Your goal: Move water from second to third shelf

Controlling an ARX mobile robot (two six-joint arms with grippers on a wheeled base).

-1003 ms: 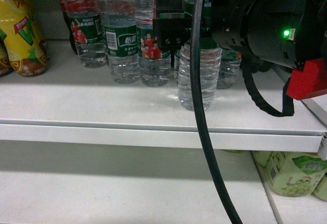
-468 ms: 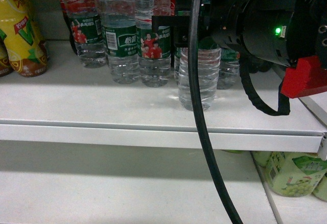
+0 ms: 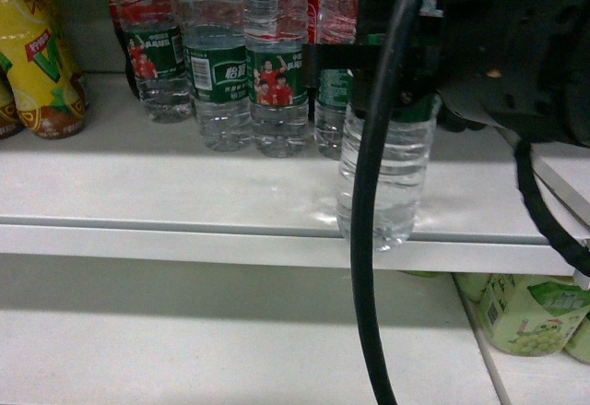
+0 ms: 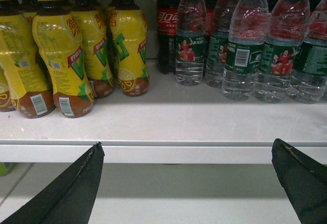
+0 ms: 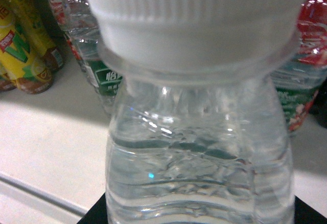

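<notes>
Where the head view's right half is filled by the black right arm, the right gripper (image 3: 387,77) sits clamped across the label band of the water bottle (image 3: 383,170). Its dark fingers (image 3: 327,65) reach leftward from the arm body and close on the bottle at label height, so the bottle's clear ribbed lower half hangs below the grip. The bottle's base is at the front lip of the white shelf (image 3: 184,193), right of centre in the frame; whether it touches the shelf or is lifted clear cannot be told. A thick black cable (image 3: 369,267) runs down in front of the bottle and partly hides it.

Right wrist view: the bottle's white ribbed cap (image 5: 196,15) and clear shoulder fill the frame, very close to the camera; the gripper itself is not seen there beyond a dark edge at the bottom.

Behind the held bottle, toward upper centre of the head view, stands a row of like water bottles (image 3: 217,64) with green labels. Yellow drink bottles (image 3: 41,54) stand at upper left.

Left wrist view: the left gripper (image 4: 189,183) is spread wide, its two dark fingertips (image 4: 76,183) at the lower corners with nothing between them, facing the shelf edge.
</notes>
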